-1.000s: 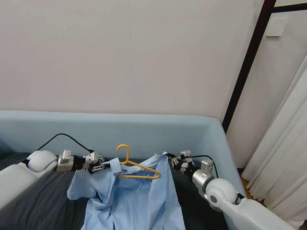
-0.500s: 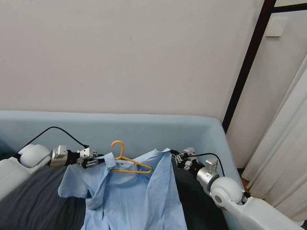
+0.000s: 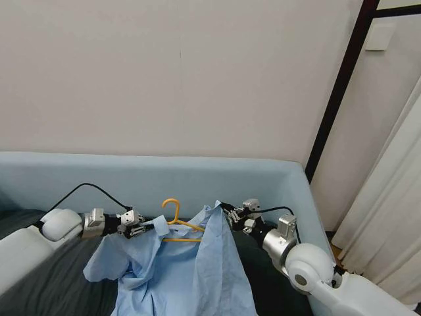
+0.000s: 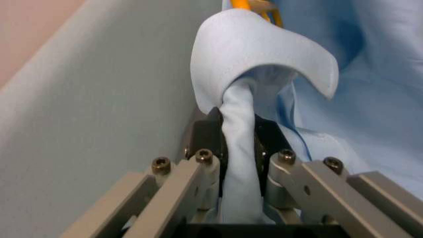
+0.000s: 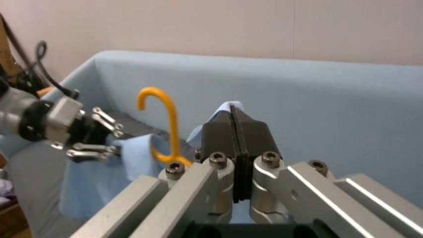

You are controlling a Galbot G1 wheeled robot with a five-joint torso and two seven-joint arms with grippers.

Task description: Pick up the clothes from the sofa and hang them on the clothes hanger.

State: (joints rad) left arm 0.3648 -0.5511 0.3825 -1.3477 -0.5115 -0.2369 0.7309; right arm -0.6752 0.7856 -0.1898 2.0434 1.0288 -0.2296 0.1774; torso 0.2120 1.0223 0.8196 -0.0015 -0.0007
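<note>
One light-blue shirt [image 3: 187, 280] is held raised in front of the backrest of the pale blue sofa [image 3: 99, 181], stretched between the two hands. An orange hanger [image 3: 176, 216] is lodged at its neck opening. The hook stands clear above the collar, while the hanger's arms are partly covered by cloth. The fabric is thin and limp. It is bunched at the collar, one sleeve droops on the robot's left, and the lower part is draped down onto the dark seat [image 3: 39, 289].

The left hand [image 3: 148, 227] is clenched on the shirt. In the left wrist view a twisted strip of collar is pinched between the fingers [image 4: 203, 136]. The right hand [image 3: 229, 212] is closed on the opposite edge of the shirt, with a tip of blue cloth showing past its pressed-together jaws.

The pick-up is judged done, and the hanger appears to be partly threaded. The shoulders do not yet look seated evenly on the hanger, so that is judged to remain.
</note>
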